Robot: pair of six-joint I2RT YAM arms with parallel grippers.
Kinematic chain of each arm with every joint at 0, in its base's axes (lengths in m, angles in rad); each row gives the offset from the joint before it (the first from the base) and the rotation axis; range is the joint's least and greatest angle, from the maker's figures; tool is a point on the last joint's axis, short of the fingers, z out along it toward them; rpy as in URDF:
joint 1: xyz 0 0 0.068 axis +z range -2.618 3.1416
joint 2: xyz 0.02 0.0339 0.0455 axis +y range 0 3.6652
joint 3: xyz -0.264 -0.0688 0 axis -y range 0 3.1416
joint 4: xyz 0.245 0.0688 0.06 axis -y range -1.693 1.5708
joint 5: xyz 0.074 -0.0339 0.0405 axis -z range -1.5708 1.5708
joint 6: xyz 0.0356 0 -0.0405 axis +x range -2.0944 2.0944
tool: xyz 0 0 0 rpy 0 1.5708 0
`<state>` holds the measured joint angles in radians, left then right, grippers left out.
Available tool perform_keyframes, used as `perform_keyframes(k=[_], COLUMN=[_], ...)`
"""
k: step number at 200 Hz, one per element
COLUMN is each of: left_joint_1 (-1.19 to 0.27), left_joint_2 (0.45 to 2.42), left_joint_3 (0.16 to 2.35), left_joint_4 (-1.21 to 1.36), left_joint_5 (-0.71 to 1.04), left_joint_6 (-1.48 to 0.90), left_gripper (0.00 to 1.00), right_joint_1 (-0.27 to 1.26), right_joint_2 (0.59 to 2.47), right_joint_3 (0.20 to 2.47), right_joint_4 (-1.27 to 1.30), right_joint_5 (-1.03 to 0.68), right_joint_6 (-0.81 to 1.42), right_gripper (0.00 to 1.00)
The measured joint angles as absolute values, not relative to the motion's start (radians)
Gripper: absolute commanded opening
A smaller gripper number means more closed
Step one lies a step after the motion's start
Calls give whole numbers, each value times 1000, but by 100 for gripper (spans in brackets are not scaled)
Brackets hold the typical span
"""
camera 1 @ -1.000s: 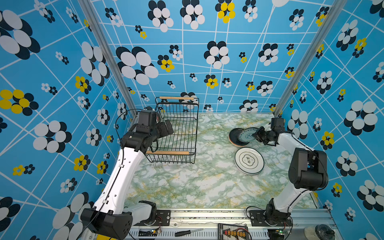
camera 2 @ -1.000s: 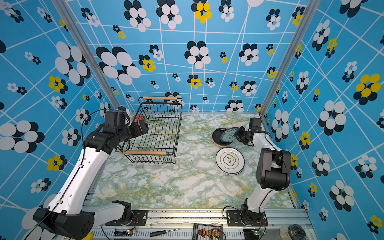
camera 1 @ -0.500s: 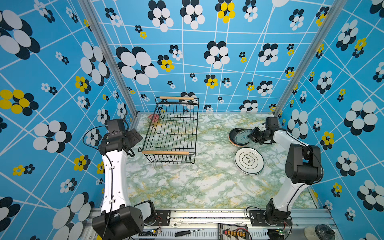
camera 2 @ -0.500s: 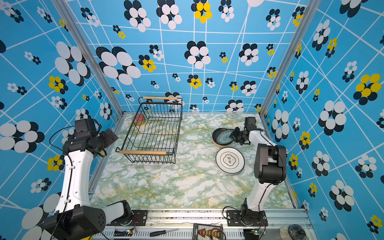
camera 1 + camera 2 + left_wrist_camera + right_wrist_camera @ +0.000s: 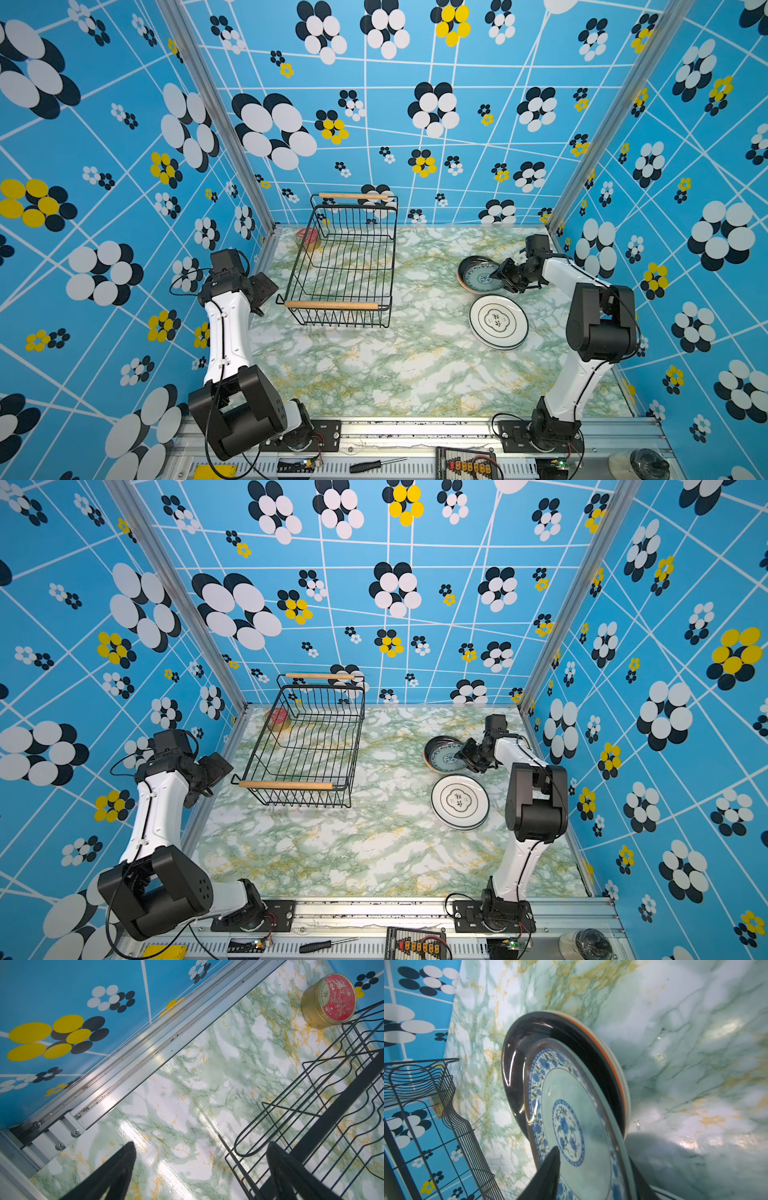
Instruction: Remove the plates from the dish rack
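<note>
At right, claw (image 5: 593, 1156) straddles teal plate (image 5: 569, 1105), half-open.

the dish rack (image 5: 345, 270) stands on the surface (image 5: 415, 365) toward the back left, its near handle (image 5: 332, 306) facing the front and its far handle (image 5: 353, 195) facing the back. the tin (image 5: 329, 999) sits on the surface outside the rack, just beside its far left corner. well apart, on the right side, lie the rear plate stack (image 5: 471, 270) and, just before it, the front plate stack (image 5: 498, 322). the top plate (image 5: 571, 1122) of the rear stack lies off-centre, shifted toward the right end effector (image 5: 500, 275), whose fingers stand either side of its edge. the left end effector (image 5: 266, 286) hangs left of the rack's near left corner.
</note>
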<state>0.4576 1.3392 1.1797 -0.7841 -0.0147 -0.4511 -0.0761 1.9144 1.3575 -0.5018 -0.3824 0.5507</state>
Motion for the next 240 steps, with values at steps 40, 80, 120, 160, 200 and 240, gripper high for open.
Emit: perform_keyframes(k=[40, 80, 120, 160, 200, 240], left_joint_1=[458, 458, 458, 447, 413, 350], left_joint_2=[1341, 1383, 1419, 1469, 1509, 1530], left_joint_3=[1180, 1180, 1179, 1172, 1160, 1160], left_joint_4=[-777, -769, -753, -727, -706, -702], left_joint_5=[-14, 9, 43, 57, 55, 56], left_joint_6=[-442, -424, -406, -395, -394, -383], left_gripper=[100, 97, 94, 92, 91, 92], right_joint_1=[-30, 25, 47, 51, 51, 46], right_joint_2=[1958, 2038, 2079, 2080, 2048, 1927], right_joint_3=[1480, 1597, 1665, 1673, 1645, 1550], right_joint_4=[-614, -747, -823, -841, -845, -821], right_joint_5=[-279, -144, -74, -27, -1, -4], right_joint_6=[506, 460, 426, 417, 410, 406], right_gripper=[62, 71, 98, 99, 99, 99])
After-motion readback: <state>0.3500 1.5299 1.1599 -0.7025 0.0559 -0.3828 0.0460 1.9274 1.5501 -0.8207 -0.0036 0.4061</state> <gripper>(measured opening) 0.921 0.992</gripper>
